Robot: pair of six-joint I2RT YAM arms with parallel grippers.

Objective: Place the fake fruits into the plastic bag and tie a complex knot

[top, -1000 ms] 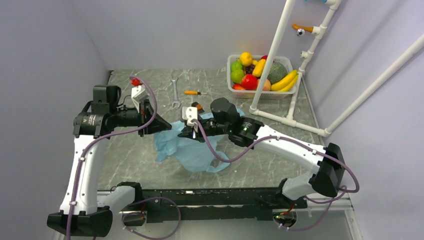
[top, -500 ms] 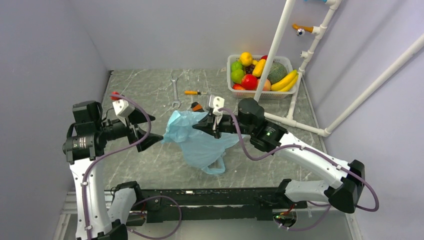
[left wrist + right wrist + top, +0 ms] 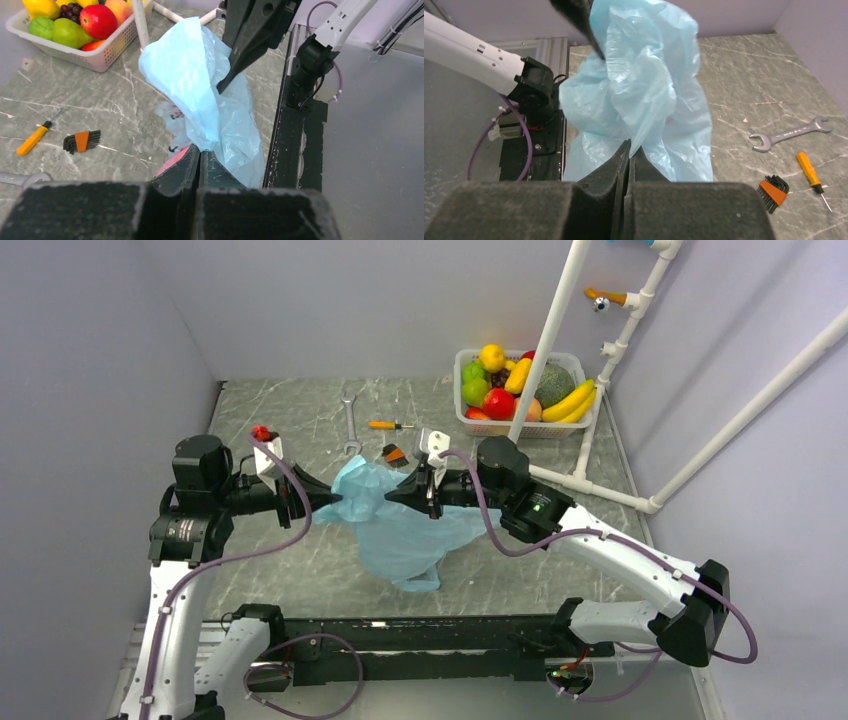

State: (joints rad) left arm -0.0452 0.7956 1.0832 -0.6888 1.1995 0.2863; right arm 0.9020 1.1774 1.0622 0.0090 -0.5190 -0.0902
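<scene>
The light-blue plastic bag (image 3: 395, 525) hangs between my two grippers above the table's middle, its lower part trailing on the table. My left gripper (image 3: 333, 499) is shut on the bag's left edge; in the left wrist view (image 3: 200, 151) its jaws pinch the plastic (image 3: 200, 95). My right gripper (image 3: 392, 497) is shut on the bag's right edge, seen in the right wrist view (image 3: 630, 148) with the bag (image 3: 649, 95) above it. The fake fruits (image 3: 518, 385) lie in the white basket (image 3: 463, 400) at the back right, also in the left wrist view (image 3: 75, 22). No knot shows.
A wrench (image 3: 350, 420), an orange-handled screwdriver (image 3: 388, 425) and a hex key set (image 3: 394, 454) lie behind the bag. A white pipe frame (image 3: 540, 350) stands over the basket and along the right side.
My left arm has swung out and back to where it was, and its gripper now holds the bag's left edge. The bag hangs wider between the grippers. The right arm has moved up a little and away from the left one.
</scene>
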